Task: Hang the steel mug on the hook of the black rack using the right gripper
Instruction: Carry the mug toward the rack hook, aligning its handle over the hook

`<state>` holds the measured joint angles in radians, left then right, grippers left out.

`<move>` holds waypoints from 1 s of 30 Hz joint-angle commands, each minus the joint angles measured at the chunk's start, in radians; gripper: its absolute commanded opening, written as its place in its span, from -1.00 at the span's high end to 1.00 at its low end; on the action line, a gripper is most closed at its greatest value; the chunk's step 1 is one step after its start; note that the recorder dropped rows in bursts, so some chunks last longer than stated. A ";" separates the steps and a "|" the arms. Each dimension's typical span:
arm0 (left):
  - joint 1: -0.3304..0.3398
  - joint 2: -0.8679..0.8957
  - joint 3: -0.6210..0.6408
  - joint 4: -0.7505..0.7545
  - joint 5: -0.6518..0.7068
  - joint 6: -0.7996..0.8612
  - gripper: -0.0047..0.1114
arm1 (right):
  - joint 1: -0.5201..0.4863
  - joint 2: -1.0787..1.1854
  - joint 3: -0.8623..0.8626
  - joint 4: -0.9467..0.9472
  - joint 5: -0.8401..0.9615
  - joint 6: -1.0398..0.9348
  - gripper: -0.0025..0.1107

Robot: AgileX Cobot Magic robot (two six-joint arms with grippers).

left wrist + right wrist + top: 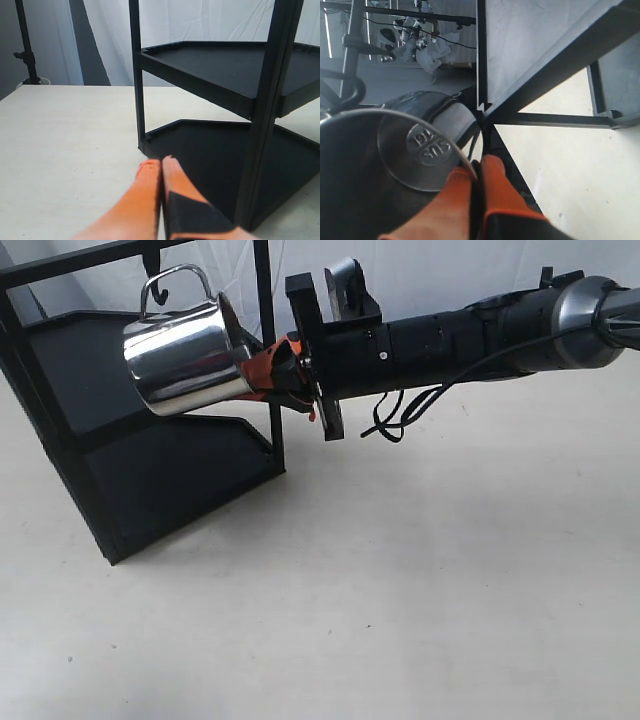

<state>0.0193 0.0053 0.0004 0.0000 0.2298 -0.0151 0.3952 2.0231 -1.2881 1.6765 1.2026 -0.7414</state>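
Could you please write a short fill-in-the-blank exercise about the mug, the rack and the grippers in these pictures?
1. The right gripper pinches the mug by its ____.
2. The mug's handle sits just beside the ____ under the rack's top bar.
3. The left gripper's fingers are ____, holding nothing.
4. The rack's shelves hold ____ objects.

Missing words: rim; hook; shut; no

Pale table surface (420, 580), white curtain (200, 20), black stand (25, 45) behind.
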 commanded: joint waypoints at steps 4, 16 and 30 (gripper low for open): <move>-0.001 -0.005 0.000 -0.007 0.001 -0.002 0.89 | -0.005 -0.003 -0.005 0.034 0.019 0.006 0.97; -0.001 -0.005 0.000 -0.007 0.001 -0.002 0.89 | -0.005 -0.003 -0.005 0.032 0.019 0.019 0.97; -0.001 -0.005 0.000 -0.007 0.001 -0.002 0.89 | -0.005 -0.003 -0.005 -0.033 0.019 0.083 0.97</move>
<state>0.0193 0.0053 0.0004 0.0000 0.2298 -0.0151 0.3952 2.0231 -1.2881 1.6375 1.2026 -0.6671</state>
